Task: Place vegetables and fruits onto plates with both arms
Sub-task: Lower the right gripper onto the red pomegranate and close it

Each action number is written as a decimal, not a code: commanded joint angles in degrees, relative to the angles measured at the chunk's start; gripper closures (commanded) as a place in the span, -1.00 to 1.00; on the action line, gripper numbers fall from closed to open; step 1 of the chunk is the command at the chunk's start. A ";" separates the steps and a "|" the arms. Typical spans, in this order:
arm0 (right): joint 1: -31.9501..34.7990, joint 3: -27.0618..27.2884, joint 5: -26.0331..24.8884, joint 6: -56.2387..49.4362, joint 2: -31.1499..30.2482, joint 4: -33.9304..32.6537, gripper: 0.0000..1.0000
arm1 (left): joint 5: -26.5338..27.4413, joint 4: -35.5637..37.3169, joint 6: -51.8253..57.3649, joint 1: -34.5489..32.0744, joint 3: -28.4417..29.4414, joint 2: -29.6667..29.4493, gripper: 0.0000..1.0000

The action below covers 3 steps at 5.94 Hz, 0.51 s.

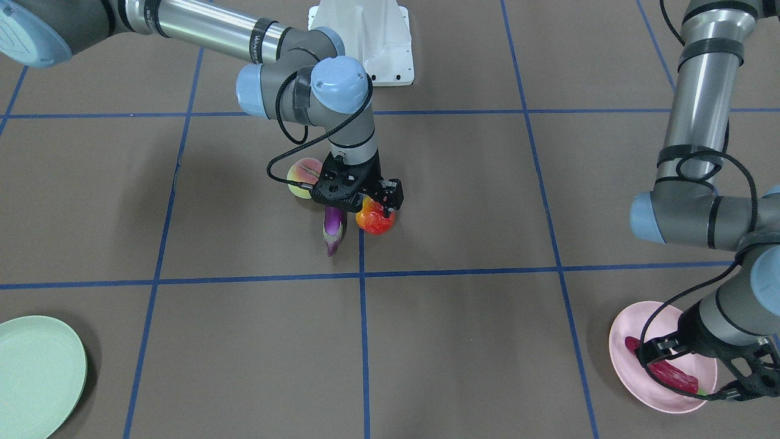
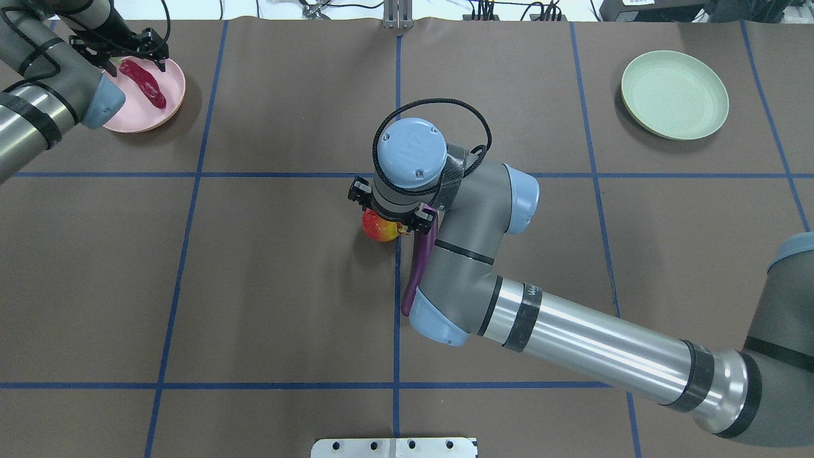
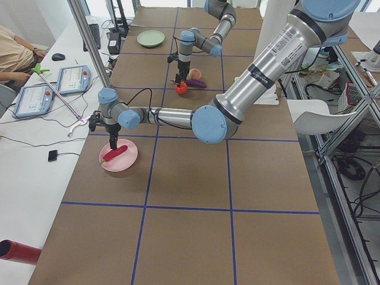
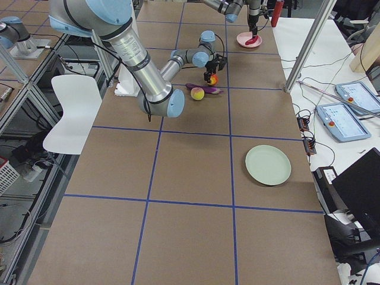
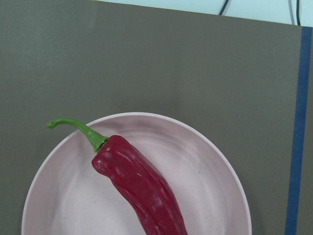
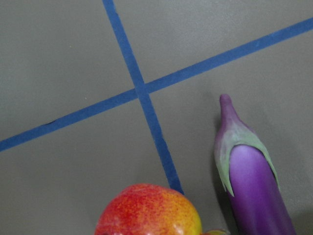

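The dark red chili (image 5: 142, 191) lies on the pink plate (image 5: 210, 196) at the far left in the overhead view (image 2: 137, 117). My left gripper (image 1: 665, 352) hangs just over the chili, open. My right gripper (image 1: 378, 204) is at the table's middle. It is open, with a finger on each side of the red-orange fruit (image 1: 375, 222), which rests on the table. The purple eggplant (image 6: 257, 191) lies right beside that fruit. The peach (image 1: 303, 177) sits behind the gripper, toward the robot. The mint green plate (image 2: 674, 94) stands empty at the far right.
Blue tape lines (image 2: 397, 286) grid the brown table. The white robot base (image 1: 365, 36) sits at the near middle edge. In the left side view an operator (image 3: 15, 56) and control tablets (image 3: 71, 78) are beside the table. A white chair (image 4: 68, 110) stands behind the robot.
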 commanded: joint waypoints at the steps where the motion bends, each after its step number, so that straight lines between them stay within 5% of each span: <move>1: 0.49 0.86 0.00 1.88 0.24 0.98 -0.81 | 0.00 0.00 -0.62 0.00 -1.03 0.64 -1.00; 3: 0.23 -0.10 -1.14 2.34 -0.20 1.25 -0.82 | 0.00 0.00 -1.84 0.18 -1.90 0.64 -1.00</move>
